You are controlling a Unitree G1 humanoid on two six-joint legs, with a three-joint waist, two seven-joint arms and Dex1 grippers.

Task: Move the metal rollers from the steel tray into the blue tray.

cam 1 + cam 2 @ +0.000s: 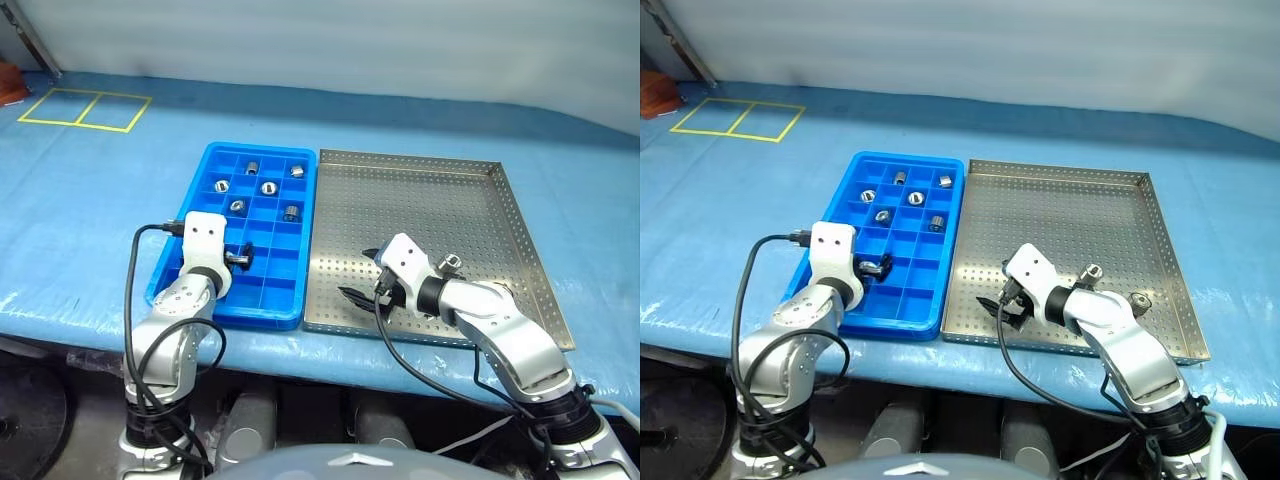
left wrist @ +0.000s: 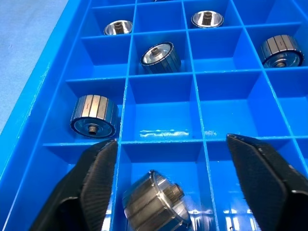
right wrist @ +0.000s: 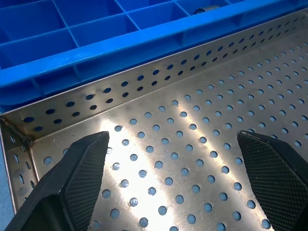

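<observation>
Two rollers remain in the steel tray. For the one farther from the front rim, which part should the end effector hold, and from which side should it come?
Hold the roller by its round side wall, one finger on each side, coming from above. It seems to stand on end on the flat steel tray, and the right arm lies close in front of it.

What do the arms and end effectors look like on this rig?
Both arms are silver-grey metal with black joint bands and white wrist housings. A loose black cable loops from each wrist back down the arm. Left end effector and right end effector each have two black wedge-shaped fingers; the right one's pads are cross-hatched.
</observation>
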